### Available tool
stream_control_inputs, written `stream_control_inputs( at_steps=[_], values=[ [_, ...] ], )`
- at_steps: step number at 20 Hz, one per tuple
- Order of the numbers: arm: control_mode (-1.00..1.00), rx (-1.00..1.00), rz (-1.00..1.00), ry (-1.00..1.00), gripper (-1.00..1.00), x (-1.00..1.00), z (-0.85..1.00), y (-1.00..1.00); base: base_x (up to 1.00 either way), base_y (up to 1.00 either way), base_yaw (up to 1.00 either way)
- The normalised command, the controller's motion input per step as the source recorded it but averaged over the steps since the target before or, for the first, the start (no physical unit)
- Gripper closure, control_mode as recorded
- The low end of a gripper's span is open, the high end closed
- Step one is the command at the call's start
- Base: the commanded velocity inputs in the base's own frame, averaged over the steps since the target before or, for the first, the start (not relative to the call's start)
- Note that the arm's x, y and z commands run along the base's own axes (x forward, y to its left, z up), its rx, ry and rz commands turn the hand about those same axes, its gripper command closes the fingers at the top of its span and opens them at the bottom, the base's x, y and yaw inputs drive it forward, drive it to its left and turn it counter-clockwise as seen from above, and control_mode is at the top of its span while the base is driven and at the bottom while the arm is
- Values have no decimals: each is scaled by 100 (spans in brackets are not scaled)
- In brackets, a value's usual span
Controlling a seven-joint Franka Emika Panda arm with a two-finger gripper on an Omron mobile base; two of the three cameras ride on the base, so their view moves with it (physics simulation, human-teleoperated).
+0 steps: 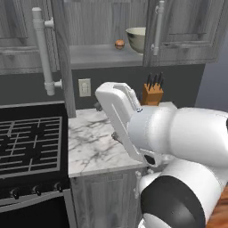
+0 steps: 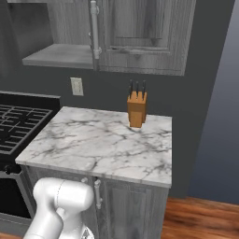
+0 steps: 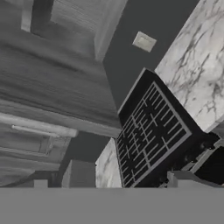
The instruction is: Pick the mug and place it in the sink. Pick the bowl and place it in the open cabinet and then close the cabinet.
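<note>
Open grey wood-grain cabinet door (image 1: 60, 58) with long cylindrical bar handle (image 1: 43, 51) at 10 o'clock, edge-on to base. Large cream-green bowl (image 1: 136, 39) already on cabinet shelf, 1 o'clock. Hand jaws apart, holding nothing. Judgement: swing door rightward shut.

The white arm (image 1: 178, 147) rises from the 5 o'clock corner of the left base view, its flat forearm link angling toward 10 o'clock. Its jaws stand wide apart.
</note>
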Motion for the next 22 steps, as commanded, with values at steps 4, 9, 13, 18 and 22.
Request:
stream_control_inputs(
  at_steps=[4,9,13,18,22],
  values=[
    [-100,-27,-12,-14,-100,-63,9,10,0,0,0],
    [-100,-27,-11,-8,-100,-41,0,0,0,0,0],
    [-100,-32,0,34,-100,5,-19,0,0,0,0],
    [-100,-40,-1,1,-100,1,2,0,0,0,0],
    [-100,-55,-3,-4,-100,1,9,0,0,0,0]
  ],
)
